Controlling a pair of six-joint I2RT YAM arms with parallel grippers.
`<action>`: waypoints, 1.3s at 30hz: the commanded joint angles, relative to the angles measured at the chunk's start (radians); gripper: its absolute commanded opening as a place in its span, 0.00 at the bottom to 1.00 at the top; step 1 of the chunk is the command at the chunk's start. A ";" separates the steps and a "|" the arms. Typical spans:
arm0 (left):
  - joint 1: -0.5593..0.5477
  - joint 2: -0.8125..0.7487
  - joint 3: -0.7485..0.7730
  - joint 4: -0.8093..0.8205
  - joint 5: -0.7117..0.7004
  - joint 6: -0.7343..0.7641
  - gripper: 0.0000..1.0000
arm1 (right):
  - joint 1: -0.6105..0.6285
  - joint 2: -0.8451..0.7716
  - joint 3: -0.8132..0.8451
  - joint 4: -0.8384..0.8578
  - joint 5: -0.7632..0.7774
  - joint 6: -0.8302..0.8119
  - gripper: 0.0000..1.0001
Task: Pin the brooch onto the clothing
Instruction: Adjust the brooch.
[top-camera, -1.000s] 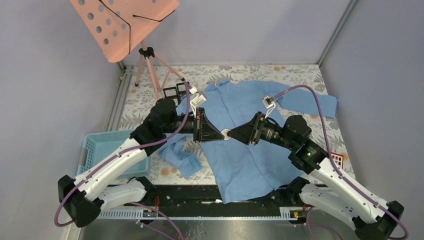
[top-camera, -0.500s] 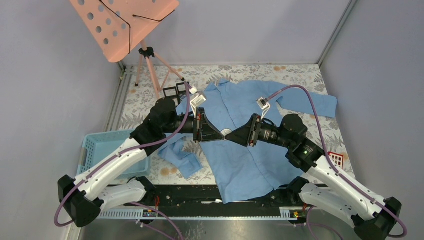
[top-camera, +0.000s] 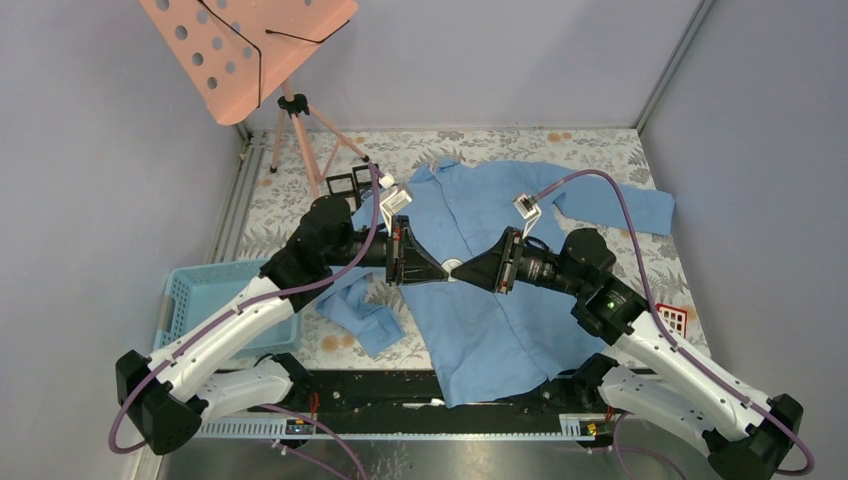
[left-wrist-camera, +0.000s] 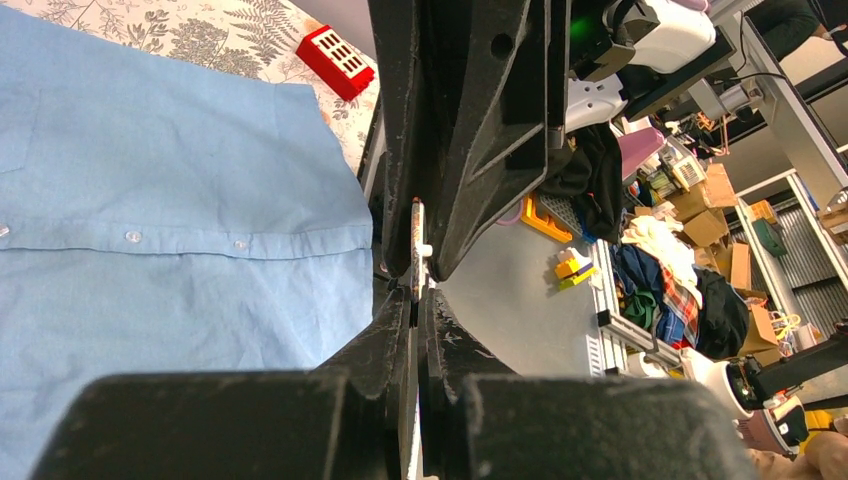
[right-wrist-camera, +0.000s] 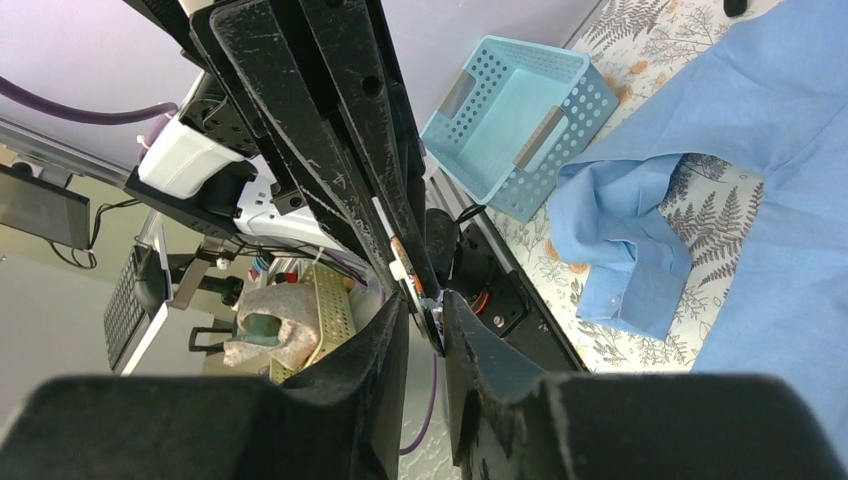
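Over the middle of large light blue long-sleeved button-up shirt (top-camera: 480, 330), spread flat w/ collar on far side: L gripper (top-camera: 443, 269) and R gripper (top-camera: 463, 268) meeting tip to tip; between the two tips, small round white brooch (top-camera: 452, 267), held up off the fabric; in L wrist view, brooch seen edge-on, pinched at very end of L gripper, fingers (left-wrist-camera: 385, 345) clenched w/ no gap; in R wrist view, narrow slit between R gripper's fingers (right-wrist-camera: 385, 340), set right at the brooch; cannot tell whether gripping it or only alongside; near shirt's crumpled L sleeve: light blue perforated plastic basket (top-camera: 190, 285); beyond shirt's L shoulder: peach perforated music stand on tripod (top-camera: 245, 45); off shirt's R hem: small red slotted block (top-camera: 676, 320); under shirt: floral-print table cover (top-camera: 480, 145).
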 joint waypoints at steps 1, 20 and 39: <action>-0.002 -0.023 0.003 0.075 0.046 0.004 0.00 | 0.009 0.006 0.001 0.049 -0.018 -0.002 0.23; -0.003 -0.002 0.005 0.081 0.071 -0.003 0.00 | 0.015 0.071 0.026 0.023 -0.062 -0.002 0.16; -0.012 0.018 0.020 0.032 0.050 0.022 0.00 | 0.026 0.060 0.017 0.043 -0.064 0.000 0.26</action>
